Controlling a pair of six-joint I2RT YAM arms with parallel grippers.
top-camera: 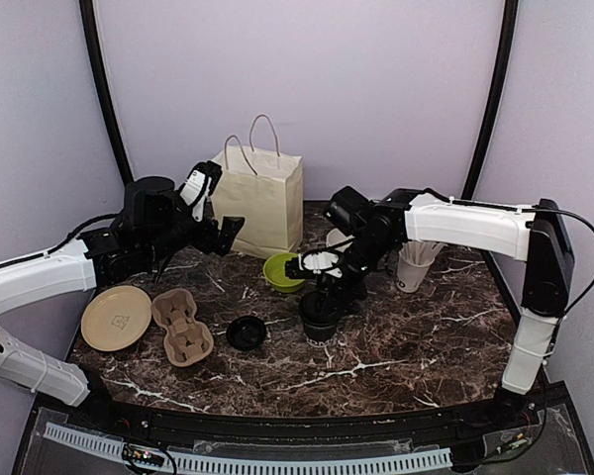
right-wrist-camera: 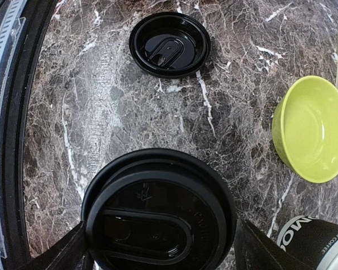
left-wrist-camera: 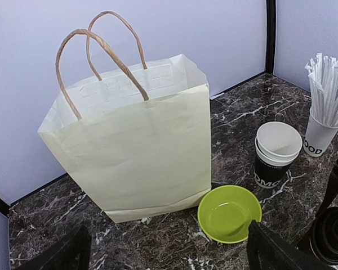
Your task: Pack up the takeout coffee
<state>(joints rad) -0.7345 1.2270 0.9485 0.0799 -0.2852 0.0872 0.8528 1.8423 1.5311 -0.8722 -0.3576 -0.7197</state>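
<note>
A black takeout coffee cup with a black lid [top-camera: 322, 317] stands on the marble table; the lid fills the lower middle of the right wrist view [right-wrist-camera: 158, 208] and shows in the left wrist view [left-wrist-camera: 332, 236]. My right gripper [top-camera: 325, 287] [right-wrist-camera: 158, 239] is over it, its fingers [right-wrist-camera: 259, 247] closing in on both sides of the lid. A second coffee cup [left-wrist-camera: 277, 154], lidless with a white inside, stands behind it [top-camera: 339, 237] [right-wrist-camera: 315, 242]. A loose black lid [top-camera: 246, 332] [right-wrist-camera: 169, 45] lies on the table. My left gripper [top-camera: 228, 233] [left-wrist-camera: 169, 253] is open and empty, facing the bag.
A cream paper bag [top-camera: 260, 203] [left-wrist-camera: 135, 152] stands upright at the back. A lime-green bowl [top-camera: 282, 272] [left-wrist-camera: 230, 214] [right-wrist-camera: 312, 129] sits before it. A white cup of straws [top-camera: 413, 267] [left-wrist-camera: 321, 135] is right. A pulp cup carrier [top-camera: 181, 327] and a tan plate [top-camera: 116, 317] lie left.
</note>
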